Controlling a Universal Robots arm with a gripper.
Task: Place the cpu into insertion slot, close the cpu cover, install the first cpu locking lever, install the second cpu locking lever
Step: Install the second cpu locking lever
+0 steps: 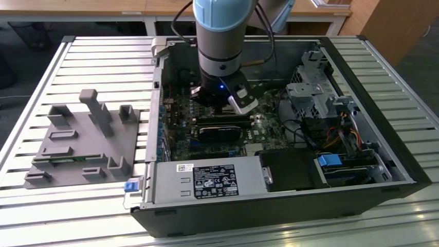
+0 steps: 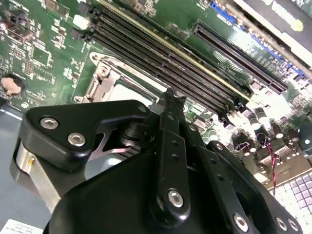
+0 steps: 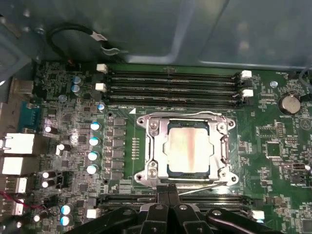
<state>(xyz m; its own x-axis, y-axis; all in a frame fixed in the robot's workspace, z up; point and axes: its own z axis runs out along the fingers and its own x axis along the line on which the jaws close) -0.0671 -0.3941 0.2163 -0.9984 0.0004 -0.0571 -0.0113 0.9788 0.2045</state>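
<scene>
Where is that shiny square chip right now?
In the first wrist view the cpu sits in its socket under the silver cover frame, between two banks of long black memory slots, just beyond the gripper.

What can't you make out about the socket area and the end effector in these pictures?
- Exterior view: the cpu's slot, hidden behind the arm.
- Second wrist view: most of the cover, blocked by the end effector.
- First wrist view: the end effector is cut off by the picture's edge.
- Levers: too thin to judge whether latched.

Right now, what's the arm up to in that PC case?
The arm has its gripper down inside the open case, at the edge of the CPU socket. The cpu already sits in the insertion slot, and the cpu cover lies flat over it. The fingers look closed and hold nothing.
</scene>
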